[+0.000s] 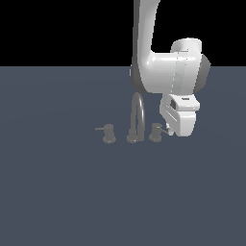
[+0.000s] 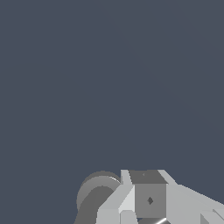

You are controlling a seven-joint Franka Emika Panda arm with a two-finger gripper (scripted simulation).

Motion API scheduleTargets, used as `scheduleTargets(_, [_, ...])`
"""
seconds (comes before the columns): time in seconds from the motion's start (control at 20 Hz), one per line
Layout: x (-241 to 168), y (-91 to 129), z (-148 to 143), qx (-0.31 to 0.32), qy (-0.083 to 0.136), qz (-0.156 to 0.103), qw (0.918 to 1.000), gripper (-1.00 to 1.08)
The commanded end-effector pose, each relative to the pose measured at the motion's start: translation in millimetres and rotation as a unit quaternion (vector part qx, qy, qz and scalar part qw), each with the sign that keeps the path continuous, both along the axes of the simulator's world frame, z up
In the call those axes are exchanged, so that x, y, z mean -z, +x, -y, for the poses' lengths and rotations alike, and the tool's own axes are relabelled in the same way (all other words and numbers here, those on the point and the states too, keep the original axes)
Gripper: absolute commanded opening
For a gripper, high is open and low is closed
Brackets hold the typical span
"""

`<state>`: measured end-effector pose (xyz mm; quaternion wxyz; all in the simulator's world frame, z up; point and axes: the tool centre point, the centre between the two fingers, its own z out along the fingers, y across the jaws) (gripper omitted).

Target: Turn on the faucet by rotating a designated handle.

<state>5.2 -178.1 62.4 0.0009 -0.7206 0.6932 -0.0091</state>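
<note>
I see the faucet [image 1: 136, 118] standing on the flat slate-blue worktop [image 1: 57, 192]: dull grey metal, a tall narrow arched spout, and a short cylindrical knob on each side. The handle [image 1: 156, 132] is the knob on the exterior view's right; its thin, lighter rod lever runs horizontally toward that side. The twin knob [image 1: 109, 133] has its lever pointing the opposite way. The smooth white gripper [image 1: 169, 130] sits at the lever's tip. I cannot tell how wide its jaws stand. No writing is legible.

Upright grey faucet [image 1: 137, 117], handle [image 1: 156, 132] perhaps unturned
</note>
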Motion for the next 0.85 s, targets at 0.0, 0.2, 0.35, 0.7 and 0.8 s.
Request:
scheduleTargets(0.0, [0, -6, -19, -0.008, 0.004, -0.004, 1.0, -1.0])
scheduleTargets(0.2, [0, -17, -31, -0.008, 0.005, -0.006, 0.9999, -1.0])
scheduleTargets(0.35, [0, -19, -13, 0.005, 0.001, -0.004, 1.0, -1.0])
scheduleTargets(0.7, [0, -11, -67, -0.007, 0.005, -0.007, 0.9999, -1.0])
scheduleTargets(0.8, [0, -11, -73, -0.009, 0.006, -0.007, 0.9999, -1.0])
